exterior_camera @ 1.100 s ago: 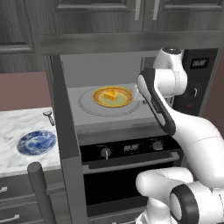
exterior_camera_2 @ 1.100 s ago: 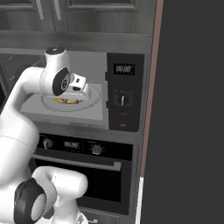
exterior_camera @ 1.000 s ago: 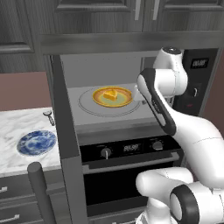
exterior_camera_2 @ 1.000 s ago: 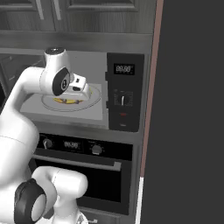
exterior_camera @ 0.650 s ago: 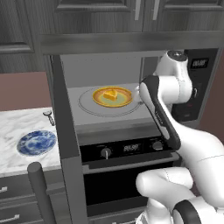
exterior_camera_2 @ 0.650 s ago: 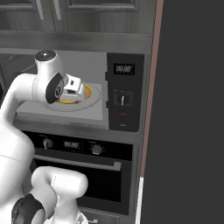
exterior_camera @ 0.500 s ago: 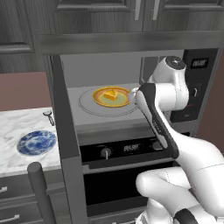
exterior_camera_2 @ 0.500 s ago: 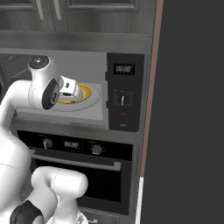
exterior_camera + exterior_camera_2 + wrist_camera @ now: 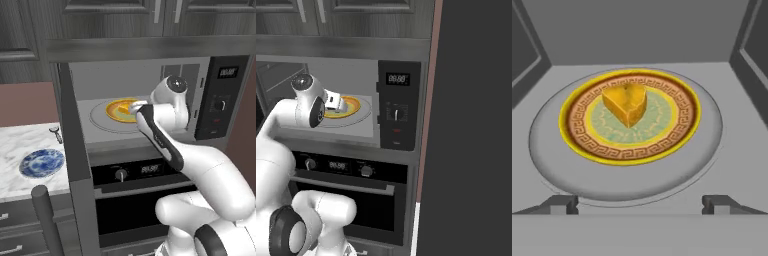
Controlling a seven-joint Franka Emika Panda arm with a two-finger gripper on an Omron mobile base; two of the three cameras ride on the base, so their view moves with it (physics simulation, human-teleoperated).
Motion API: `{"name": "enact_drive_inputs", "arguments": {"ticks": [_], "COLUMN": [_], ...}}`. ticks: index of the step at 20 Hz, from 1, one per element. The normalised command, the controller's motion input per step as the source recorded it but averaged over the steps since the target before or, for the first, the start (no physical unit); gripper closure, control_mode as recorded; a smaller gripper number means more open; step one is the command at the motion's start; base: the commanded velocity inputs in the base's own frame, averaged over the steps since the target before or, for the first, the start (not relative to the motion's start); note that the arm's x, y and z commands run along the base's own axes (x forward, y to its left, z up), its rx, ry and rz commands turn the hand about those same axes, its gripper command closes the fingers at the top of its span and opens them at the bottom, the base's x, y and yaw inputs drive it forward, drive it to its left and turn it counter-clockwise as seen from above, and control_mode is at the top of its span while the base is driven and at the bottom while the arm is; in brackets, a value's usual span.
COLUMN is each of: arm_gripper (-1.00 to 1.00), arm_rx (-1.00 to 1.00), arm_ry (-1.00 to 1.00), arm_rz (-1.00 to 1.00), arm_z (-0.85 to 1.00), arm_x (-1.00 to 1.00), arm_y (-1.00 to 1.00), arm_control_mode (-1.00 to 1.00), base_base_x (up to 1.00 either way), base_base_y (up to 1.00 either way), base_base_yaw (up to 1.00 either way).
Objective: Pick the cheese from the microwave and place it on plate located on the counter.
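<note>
The cheese [image 9: 626, 103] sits on a yellow-rimmed plate [image 9: 662, 150], slightly toward 11 o'clock of that plate's centre, and the plate rests on the round turntable [image 9: 557, 165] inside the microwave [image 9: 227, 95]. In the hand view the claw [image 9: 640, 204] is spread, its 2 dark fingertips [image 9: 559, 204] well apart at 6 o'clock, clear of the turntable's near rim and pinching nothing. From the left base view the claw [image 9: 136, 107] reaches into the open microwave, just at the plate's 3 o'clock edge. The blue-and-white plate [image 9: 42, 162] lies on the marble surface [image 9: 20, 142] at 9 o'clock of the microwave, with a small metal utensil [image 9: 55, 133] near it at 1 o'clock.
</note>
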Motion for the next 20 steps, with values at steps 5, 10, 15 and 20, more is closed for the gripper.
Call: {"name": "enact_drive_inputs", "arguments": {"ticks": [5,10,15,20], "arm_gripper": [-1.0,-1.0,-1.0,-1.0], "arm_rx": [0.0,0.0,0.0,0.0], "arm_ry": [0.02,0.01,0.0,0.0], "arm_rz": [0.0,0.0,0.0,0.0], "arm_z": [0.0,-0.08,-0.39,-0.42], "arm_x": [0.58,0.43,0.37,0.43], "arm_y": [0.35,0.1,0.0,0.0], "arm_control_mode": [-1.0,-1.0,-1.0,-1.0], "base_base_x": [0.0,0.0,0.0,0.0], "base_base_y": [0.0,0.0,0.0,0.0], "base_base_yaw": [0.0,0.0,0.0,0.0]}}
